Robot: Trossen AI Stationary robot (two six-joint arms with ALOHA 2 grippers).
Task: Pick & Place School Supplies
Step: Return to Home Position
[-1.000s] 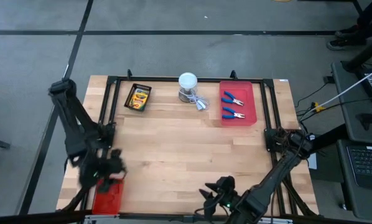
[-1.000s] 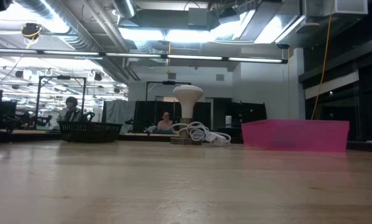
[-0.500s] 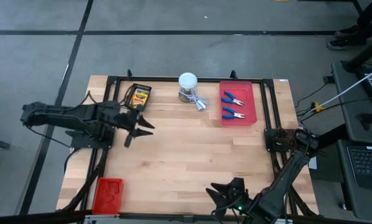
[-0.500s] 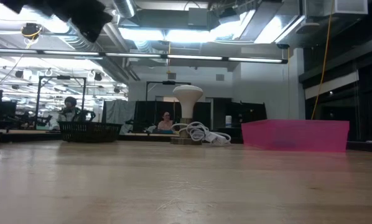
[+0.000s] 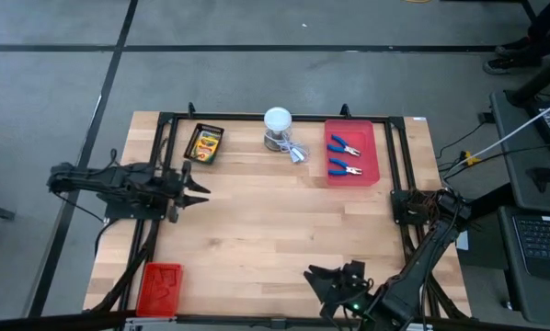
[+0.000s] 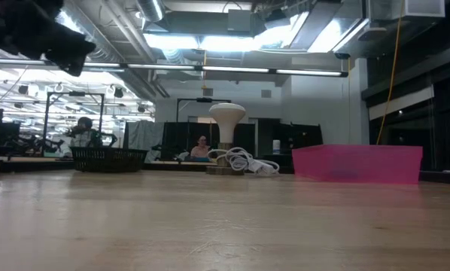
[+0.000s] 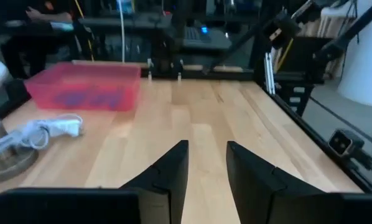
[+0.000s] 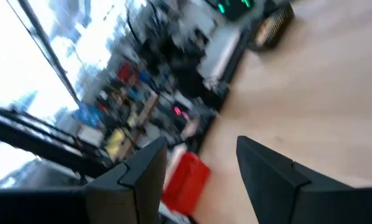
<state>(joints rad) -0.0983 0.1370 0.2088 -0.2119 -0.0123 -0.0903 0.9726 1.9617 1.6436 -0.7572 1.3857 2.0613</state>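
A yellow-orange printed crayon box (image 5: 204, 143) lies in a black tray (image 5: 191, 157) at the far left of the table. Two blue-handled pliers (image 5: 346, 146) (image 5: 341, 167) lie in a pink tray (image 5: 351, 176) at the far right. I see no small red blocks. My left gripper (image 5: 196, 187) is open and raised above the table's left side, near of the black tray, pointing right; its fingers (image 7: 173, 167) hold nothing. My right gripper (image 5: 324, 277) is open at the table's near edge, its fingers (image 8: 260, 168) bare.
A white round-topped container (image 5: 278, 127) with a white cord (image 5: 296, 153) stands at the far edge between the trays. A flat red tray (image 5: 160, 287) lies at the near left corner. A black frame (image 5: 399, 156) runs along the table's edges. Bare wood (image 5: 284, 221) fills the middle.
My left gripper has risen from over the red tray at the near left corner, moved toward the far edge and turned level, pointing right, then drawn back a little to the left. My right gripper has shifted slightly right along the near edge.
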